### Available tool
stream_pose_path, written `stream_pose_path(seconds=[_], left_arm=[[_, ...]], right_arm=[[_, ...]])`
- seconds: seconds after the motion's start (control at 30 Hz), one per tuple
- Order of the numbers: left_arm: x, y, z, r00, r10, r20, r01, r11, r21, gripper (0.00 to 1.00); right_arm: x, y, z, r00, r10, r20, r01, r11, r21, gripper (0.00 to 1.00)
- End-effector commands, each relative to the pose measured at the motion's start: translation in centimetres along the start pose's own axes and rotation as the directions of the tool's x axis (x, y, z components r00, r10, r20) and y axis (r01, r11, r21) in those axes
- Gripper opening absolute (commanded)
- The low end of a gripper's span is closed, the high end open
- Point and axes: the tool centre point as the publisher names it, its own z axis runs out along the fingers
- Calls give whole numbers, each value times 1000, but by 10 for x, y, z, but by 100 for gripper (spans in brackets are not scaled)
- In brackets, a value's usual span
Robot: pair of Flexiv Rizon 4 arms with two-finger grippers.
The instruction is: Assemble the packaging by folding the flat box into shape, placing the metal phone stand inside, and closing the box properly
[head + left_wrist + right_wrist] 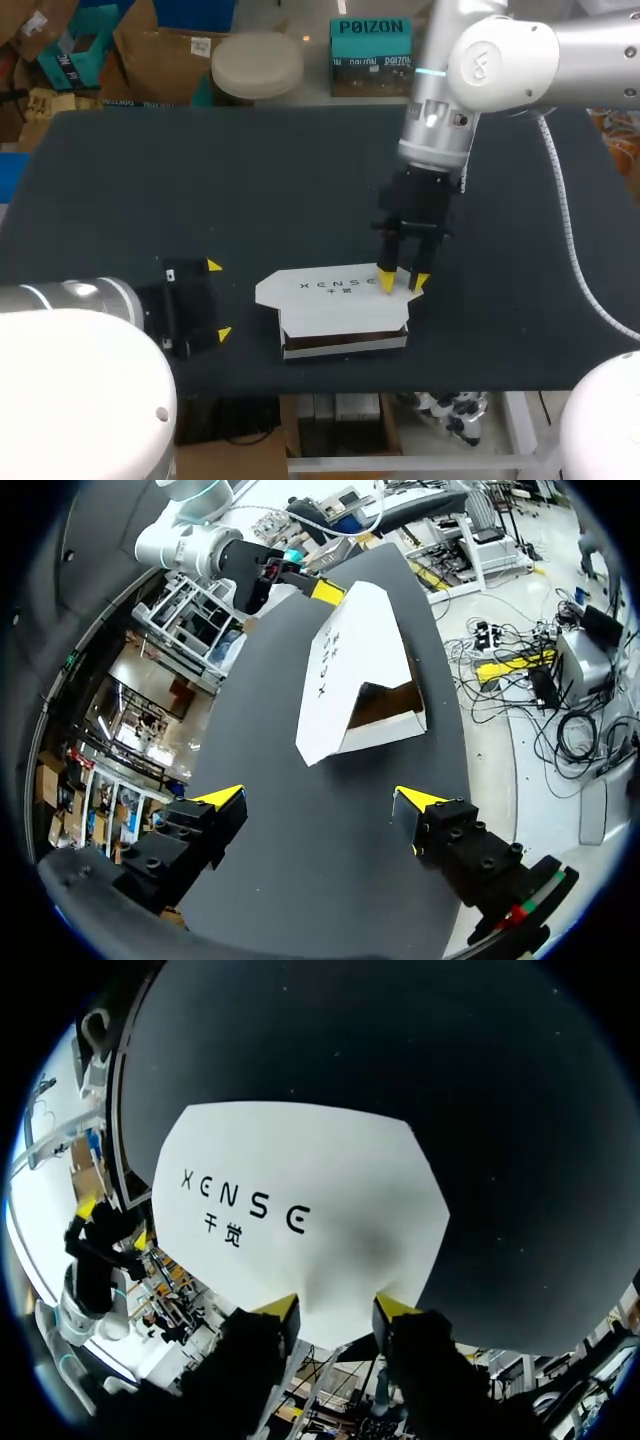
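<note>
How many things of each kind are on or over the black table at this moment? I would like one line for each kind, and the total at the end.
white box: 1
end effectors: 2, the left end effector and the right end effector
Total: 3

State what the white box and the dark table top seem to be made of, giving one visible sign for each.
The white box looks like thin cardboard, matt white outside: its open side shows a brown inner face and thin folded walls. The table top looks like a dark matt covering, perhaps fabric or rubber: no shine, faint pale specks.
</note>
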Motion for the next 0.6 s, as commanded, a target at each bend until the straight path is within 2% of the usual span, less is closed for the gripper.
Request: stream_pose_path(seconds=[0.03, 0.1, 0.13, 0.17, 0.57, 0.6], left_arm=[[-17, -12, 7, 974, -177, -142, 145, 966, -214, 100], [-25, -17, 10, 942, -270, -200, 210, 938, -276, 100], [-30, -19, 11, 911, -332, -244, 250, 917, -310, 100], [-36, -20, 11, 865, -425, -266, 319, 876, -363, 100], [-36, -20, 11, 865, -425, -266, 319, 876, -363, 100], [-40, -20, 15, 837, -477, -268, 361, 849, -386, 100]], right_arm=[[1, 1, 1, 1000, 2, 4, -2, 1000, 1, 49], [1, 1, 2, 1000, 4, 4, -4, 1000, 1, 49], [1, 1, 2, 1000, 4, 4, -4, 1000, 1, 49], [1, 1, 3, 1000, 5, 3, -5, 1000, 1, 49], [0, 1, 4, 1000, 9, 4, -9, 1000, -4, 49], [0, 1, 4, 1000, 9, 3, -9, 1000, -5, 49]])
